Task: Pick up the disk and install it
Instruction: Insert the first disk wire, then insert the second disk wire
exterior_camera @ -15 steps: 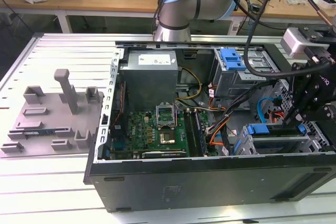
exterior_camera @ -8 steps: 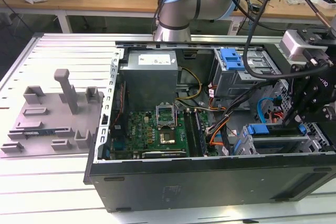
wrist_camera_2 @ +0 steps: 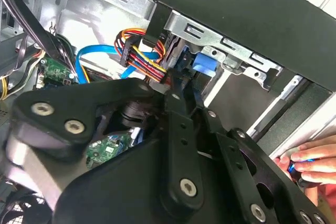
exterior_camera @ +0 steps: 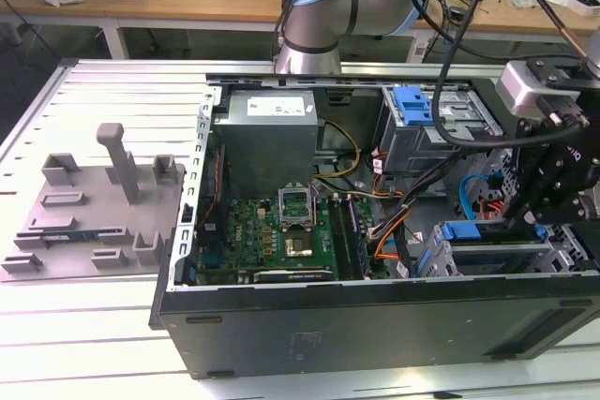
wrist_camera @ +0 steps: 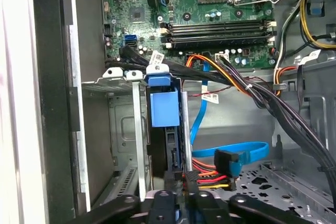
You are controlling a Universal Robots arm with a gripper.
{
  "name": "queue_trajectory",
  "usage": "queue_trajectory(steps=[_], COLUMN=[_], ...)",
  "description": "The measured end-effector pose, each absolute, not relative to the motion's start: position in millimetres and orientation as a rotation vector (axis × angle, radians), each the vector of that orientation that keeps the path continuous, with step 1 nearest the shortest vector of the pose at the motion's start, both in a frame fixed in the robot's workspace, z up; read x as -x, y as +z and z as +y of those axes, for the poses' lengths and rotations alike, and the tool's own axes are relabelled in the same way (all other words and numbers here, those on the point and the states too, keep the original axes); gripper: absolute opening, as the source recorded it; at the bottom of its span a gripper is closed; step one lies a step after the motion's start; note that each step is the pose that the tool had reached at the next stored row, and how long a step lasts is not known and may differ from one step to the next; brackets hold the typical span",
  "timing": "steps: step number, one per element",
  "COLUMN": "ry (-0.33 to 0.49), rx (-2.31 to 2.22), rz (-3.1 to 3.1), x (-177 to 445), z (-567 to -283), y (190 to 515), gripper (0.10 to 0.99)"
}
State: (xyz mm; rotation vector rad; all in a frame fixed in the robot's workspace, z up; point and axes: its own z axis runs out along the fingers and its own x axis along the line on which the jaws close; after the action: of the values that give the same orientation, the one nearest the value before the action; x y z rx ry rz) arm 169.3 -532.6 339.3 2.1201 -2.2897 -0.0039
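While the claw (wrist_camera: 176, 195), nearly closed, presses the disk (wrist_camera: 164, 109) into its bay (wrist_camera: 122, 129), keep it square to the rails.

My arm (exterior_camera: 323, 2) comes in from the far side, its grey and light blue elbow joint raised high, and bends down toward the exterior view's right. My black wrist (exterior_camera: 553, 152) hangs low there, tilted, with dark cables looping over it. In the second wrist view my pincer (wrist_camera_2: 178, 90) shows as black linkages running to a narrow tip. In the first wrist view its black links (wrist_camera: 173, 205) sit close together; the jaws are nearly closed.
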Motion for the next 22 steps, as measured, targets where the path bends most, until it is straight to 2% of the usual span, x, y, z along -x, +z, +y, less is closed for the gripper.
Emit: queue_trajectory(steps=[3,4,7,17,22], ry=[-0.003,-0.003,-0.003,-0.003,0.061], rx=[-2.120,-2.120,-2.120,-2.120,-2.093], rz=[-2.289,-2.289,-2.289,-2.289,-2.261], x=[-170,-170,-170,-170,-170], z=[-532,-531,-530,-530,-504], y=[354,358,360,360,381], gripper=[0.416,0.416,0.604,0.604,0.604])
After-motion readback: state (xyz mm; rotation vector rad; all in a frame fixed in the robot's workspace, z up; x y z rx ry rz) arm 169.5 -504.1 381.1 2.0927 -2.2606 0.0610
